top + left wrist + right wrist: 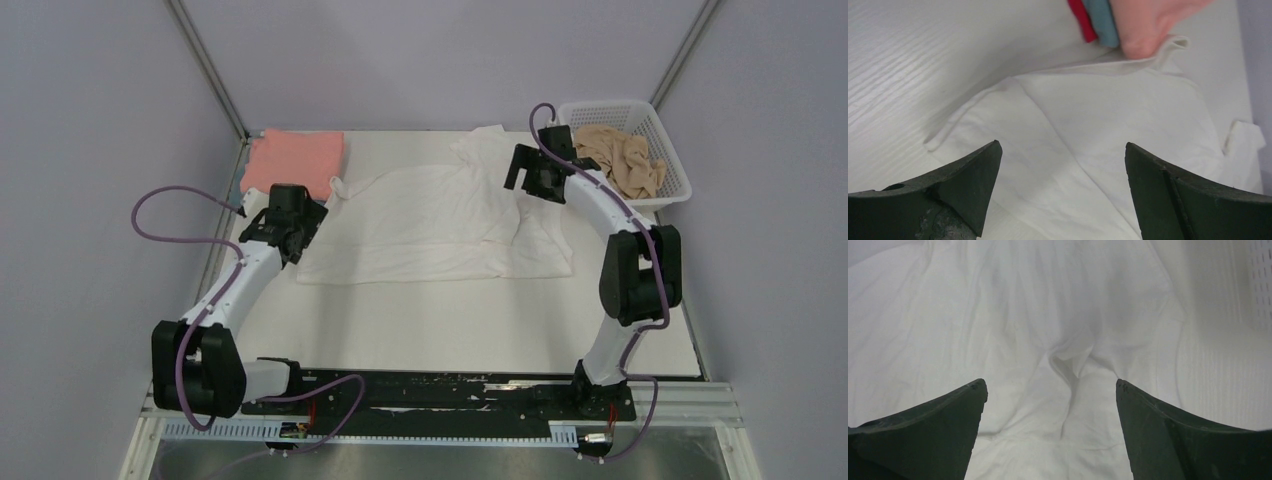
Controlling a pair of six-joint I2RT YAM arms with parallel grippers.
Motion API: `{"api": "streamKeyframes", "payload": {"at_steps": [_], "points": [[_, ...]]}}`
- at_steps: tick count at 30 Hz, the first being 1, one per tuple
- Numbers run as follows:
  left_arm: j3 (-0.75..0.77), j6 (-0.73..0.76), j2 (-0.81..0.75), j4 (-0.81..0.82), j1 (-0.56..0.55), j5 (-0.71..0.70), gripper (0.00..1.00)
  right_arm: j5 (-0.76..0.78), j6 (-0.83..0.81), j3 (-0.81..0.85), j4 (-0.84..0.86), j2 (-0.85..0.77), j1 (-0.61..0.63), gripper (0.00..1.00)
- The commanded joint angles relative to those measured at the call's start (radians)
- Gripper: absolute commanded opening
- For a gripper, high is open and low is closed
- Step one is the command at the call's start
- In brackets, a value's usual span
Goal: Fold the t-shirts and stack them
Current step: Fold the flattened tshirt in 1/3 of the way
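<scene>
Over white tee (430, 225) edges our L end effector (1062, 147) & R end effector (1050, 383) gape empty; only L wrist shows red tee (1082, 20).

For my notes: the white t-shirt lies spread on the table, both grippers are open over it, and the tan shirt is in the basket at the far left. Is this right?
No: the basket holding the tan shirt is at the far right, as the top external view shows. The white t-shirt lies spread, with the left gripper and right gripper open over it.

On the table (450, 320) — white t-shirt (430, 225), folded stack (293, 163), basket (603, 104).
</scene>
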Motion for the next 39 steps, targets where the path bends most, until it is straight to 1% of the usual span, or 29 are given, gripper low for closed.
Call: {"api": "streamKeyframes", "payload": {"at_steps": [1,4,6,8,9,12,15,21,24,27,29,32,33,36,39], "points": [[-0.042,0.176,-0.083,0.163,-0.003,0.236,1.0,-0.138,0.028,-0.196,0.054,-0.186,-0.001,1.0],[-0.057,0.241,-0.077,0.194,-0.049,0.29,1.0,-0.314,0.038,-0.324,0.133,-0.218,0.0,1.0],[-0.065,0.283,-0.058,0.193,-0.078,0.305,1.0,-0.37,0.04,-0.357,0.162,-0.197,0.002,1.0],[-0.089,0.296,-0.039,0.213,-0.098,0.326,1.0,-0.387,0.036,-0.354,0.174,-0.164,0.005,1.0],[-0.123,0.297,-0.029,0.253,-0.101,0.349,1.0,-0.386,0.038,-0.347,0.178,-0.146,0.004,1.0],[-0.165,0.295,0.012,0.299,-0.104,0.362,1.0,-0.376,0.041,-0.326,0.193,-0.097,0.007,1.0],[-0.169,0.302,0.049,0.277,-0.104,0.351,1.0,-0.381,0.041,-0.3,0.202,-0.039,0.008,1.0],[-0.169,0.306,0.089,0.223,-0.103,0.283,1.0,-0.452,0.052,-0.201,0.238,0.049,0.045,0.99],[-0.171,0.304,0.089,0.208,-0.103,0.27,1.0,-0.428,0.07,-0.11,0.252,0.087,0.08,0.99],[-0.167,0.298,0.083,0.195,-0.104,0.266,1.0,-0.35,0.127,-0.006,0.247,0.143,0.097,0.98],[-0.164,0.297,0.075,0.185,-0.104,0.263,1.0,-0.341,0.168,0.067,0.248,0.188,0.096,0.99],[-0.158,0.299,0.053,0.171,-0.103,0.261,1.0,-0.352,0.183,0.186,0.244,0.26,0.102,0.99],[-0.155,0.3,0.049,0.169,-0.104,0.261,1.0,-0.33,0.18,0.206,0.238,0.267,0.107,1.0],[-0.135,0.316,0.028,0.153,-0.104,0.264,1.0,-0.239,0.143,0.206,0.19,0.225,0.112,1.0],[-0.117,0.332,0.022,0.168,-0.103,0.305,1.0,-0.161,0.126,0.062,0.188,0.086,0.112,1.0]]}}
